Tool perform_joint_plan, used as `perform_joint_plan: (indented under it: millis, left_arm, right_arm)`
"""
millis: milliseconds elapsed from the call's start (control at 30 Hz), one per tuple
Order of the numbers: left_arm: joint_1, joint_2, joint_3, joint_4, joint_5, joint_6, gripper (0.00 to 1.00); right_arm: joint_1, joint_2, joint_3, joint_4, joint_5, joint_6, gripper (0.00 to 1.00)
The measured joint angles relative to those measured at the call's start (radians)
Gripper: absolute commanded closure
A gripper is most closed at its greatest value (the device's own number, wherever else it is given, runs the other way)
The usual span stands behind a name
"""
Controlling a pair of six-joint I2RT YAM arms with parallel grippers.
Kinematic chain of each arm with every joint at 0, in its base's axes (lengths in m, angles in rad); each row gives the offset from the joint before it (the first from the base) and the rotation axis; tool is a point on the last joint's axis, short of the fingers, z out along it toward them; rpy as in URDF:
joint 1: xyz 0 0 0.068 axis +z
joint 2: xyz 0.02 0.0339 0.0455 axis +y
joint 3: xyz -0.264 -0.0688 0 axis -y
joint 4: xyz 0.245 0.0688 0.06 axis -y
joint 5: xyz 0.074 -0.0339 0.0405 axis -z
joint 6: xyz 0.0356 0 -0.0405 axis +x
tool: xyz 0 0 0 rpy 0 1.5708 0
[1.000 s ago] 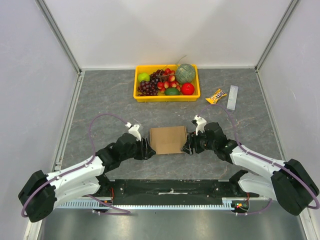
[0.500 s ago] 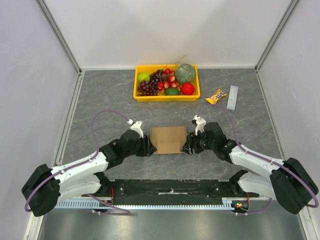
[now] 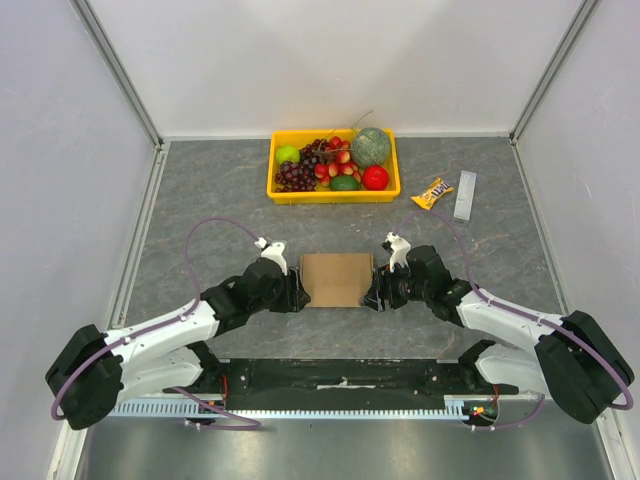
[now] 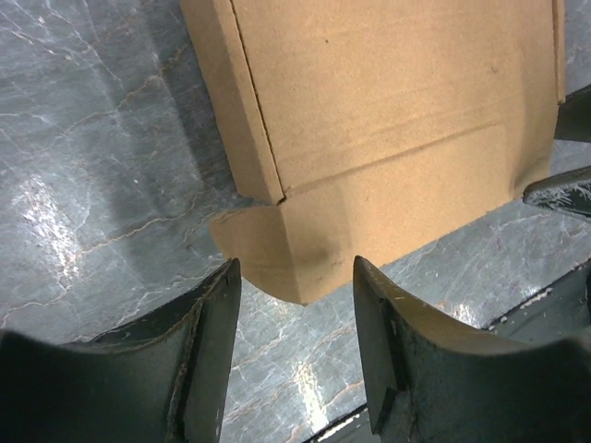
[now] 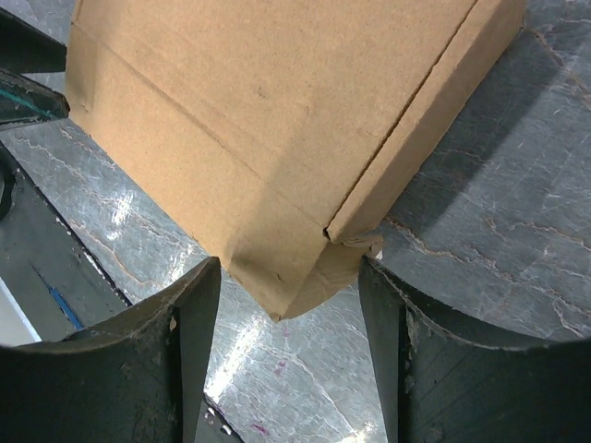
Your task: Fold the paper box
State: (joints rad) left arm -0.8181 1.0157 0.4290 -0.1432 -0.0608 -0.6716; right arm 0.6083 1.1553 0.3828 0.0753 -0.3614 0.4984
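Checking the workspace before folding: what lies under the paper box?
The paper box rests on the grey table; both wrist views show tabletop right up to its corners. Anything directly beneath is hidden by the cardboard.

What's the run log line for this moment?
paper box: between grippers | left gripper: open, straddling box corner | right gripper: open, straddling box corner

Brown cardboard paper box (image 3: 337, 279) hemmed by black left gripper (image 3: 297, 290) at 9 o'clock, right gripper (image 3: 374, 292) at 3; yellow plastic fruit tray (image 3: 333, 194) well apart at 12 o'clock
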Motion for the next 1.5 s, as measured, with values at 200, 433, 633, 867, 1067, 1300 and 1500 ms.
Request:
perform_joint_plan:
  millis: [200, 433, 633, 867, 1067, 1300, 1500]
  left_arm:
    - [0.000, 0.036, 0.020, 0.001, -0.025, 0.010, 0.38]
    - [0.000, 0.046, 0.021, 0.019, -0.041, 0.011, 0.37]
    - [0.000, 0.074, 0.021, 0.053, -0.020, 0.011, 0.37]
    - [-0.001, 0.076, 0.019, 0.094, 0.013, 0.011, 0.37]
    - [-0.002, 0.076, 0.009, 0.098, 0.021, 0.011, 0.38]
    - [-0.002, 0.076, -0.003, 0.116, 0.038, 0.010, 0.42]
    - [-0.002, 0.076, -0.009, 0.120, 0.042, 0.010, 0.44]
  right_arm:
    - [0.000, 0.000, 0.000, 0.000, 0.000, 0.000, 0.30]
    - [0.000, 0.000, 0.000, 0.000, 0.000, 0.002, 0.30]
    - [0.000, 0.006, -0.001, 0.016, -0.001, 0.018, 0.32]
    - [0.000, 0.019, -0.001, 0.024, -0.004, 0.033, 0.36]
    - [0.000, 0.024, -0.001, 0.020, -0.004, 0.036, 0.38]
    - [0.000, 0.027, -0.001, 0.018, -0.007, 0.040, 0.42]
    - [0.000, 0.035, -0.001, 0.018, -0.013, 0.044, 0.46]
